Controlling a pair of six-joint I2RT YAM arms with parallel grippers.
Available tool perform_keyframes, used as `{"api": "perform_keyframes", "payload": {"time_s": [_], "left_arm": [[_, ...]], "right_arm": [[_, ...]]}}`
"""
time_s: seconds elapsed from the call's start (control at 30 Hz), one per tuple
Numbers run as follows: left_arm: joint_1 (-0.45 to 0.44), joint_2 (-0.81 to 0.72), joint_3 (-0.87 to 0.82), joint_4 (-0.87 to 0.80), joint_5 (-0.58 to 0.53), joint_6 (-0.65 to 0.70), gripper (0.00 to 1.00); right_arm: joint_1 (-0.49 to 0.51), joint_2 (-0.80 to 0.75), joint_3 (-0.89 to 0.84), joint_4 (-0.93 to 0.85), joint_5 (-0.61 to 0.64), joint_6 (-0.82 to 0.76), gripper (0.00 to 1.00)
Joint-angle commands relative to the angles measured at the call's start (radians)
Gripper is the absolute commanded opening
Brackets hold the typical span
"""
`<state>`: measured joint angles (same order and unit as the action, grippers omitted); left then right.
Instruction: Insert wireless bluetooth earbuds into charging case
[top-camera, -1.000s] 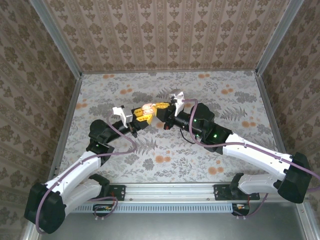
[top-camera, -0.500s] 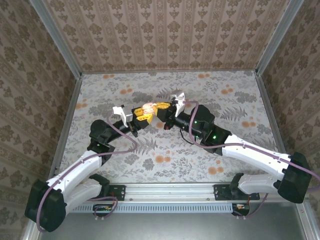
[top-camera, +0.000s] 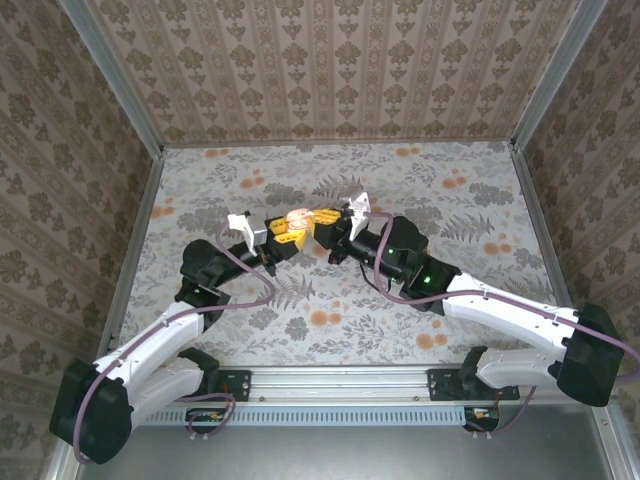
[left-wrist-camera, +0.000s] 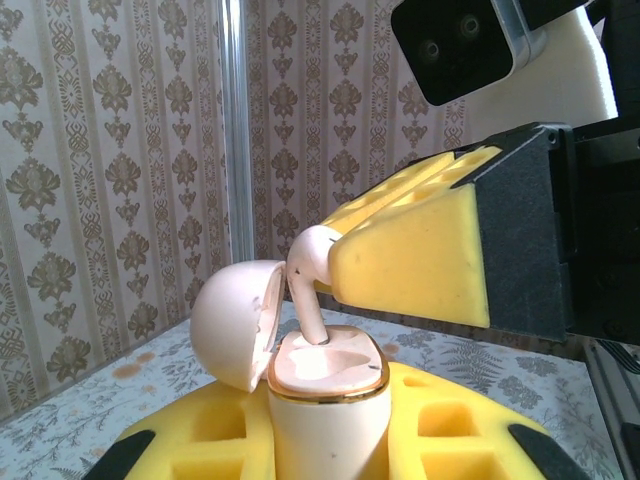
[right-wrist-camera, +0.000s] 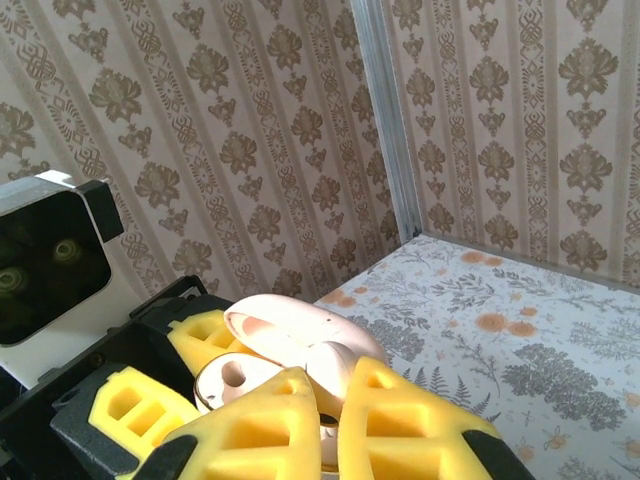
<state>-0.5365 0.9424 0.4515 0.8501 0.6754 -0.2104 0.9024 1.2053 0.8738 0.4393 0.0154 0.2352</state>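
Observation:
My left gripper (left-wrist-camera: 325, 435) is shut on the white charging case (left-wrist-camera: 325, 400), upright between its yellow foam pads (left-wrist-camera: 180, 445). The hinged lid (left-wrist-camera: 235, 320) stands open to the left. A white earbud (left-wrist-camera: 308, 270) has its stem tip in the case's top socket. My right gripper (right-wrist-camera: 330, 390) is shut on that earbud (right-wrist-camera: 338, 362), and its yellow pad (left-wrist-camera: 410, 270) reaches in from the upper right. In the right wrist view the case (right-wrist-camera: 235, 385) and its lid (right-wrist-camera: 300, 322) lie just beyond the pads. From above, both grippers (top-camera: 282, 232) (top-camera: 322, 225) meet at the case (top-camera: 298, 216) mid-table.
The floral table (top-camera: 440, 200) is fenced by patterned walls with metal corner posts (top-camera: 540, 90). The right wrist camera housing (left-wrist-camera: 470, 45) hangs close above the case. Open table lies on all sides of the joined grippers.
Both grippers have sunk slightly. The right arm has stayed close to the left gripper with the earbud.

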Motion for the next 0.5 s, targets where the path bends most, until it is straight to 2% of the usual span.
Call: {"api": "perform_keyframes", "payload": {"time_s": [0.0,0.3,0.47], "left_arm": [[-0.005,-0.029,0.011,0.110,-0.027,0.000,0.00],[-0.005,-0.027,0.015,0.104,-0.027,0.005,0.00],[-0.005,-0.021,0.012,0.104,-0.027,0.003,0.00]], "right_arm": [[0.025,0.011,-0.035,-0.128,-0.052,-0.040,0.09],[0.037,0.034,0.012,-0.221,-0.040,-0.059,0.16],[0.037,0.035,0.057,-0.260,-0.034,-0.029,0.32]]}}
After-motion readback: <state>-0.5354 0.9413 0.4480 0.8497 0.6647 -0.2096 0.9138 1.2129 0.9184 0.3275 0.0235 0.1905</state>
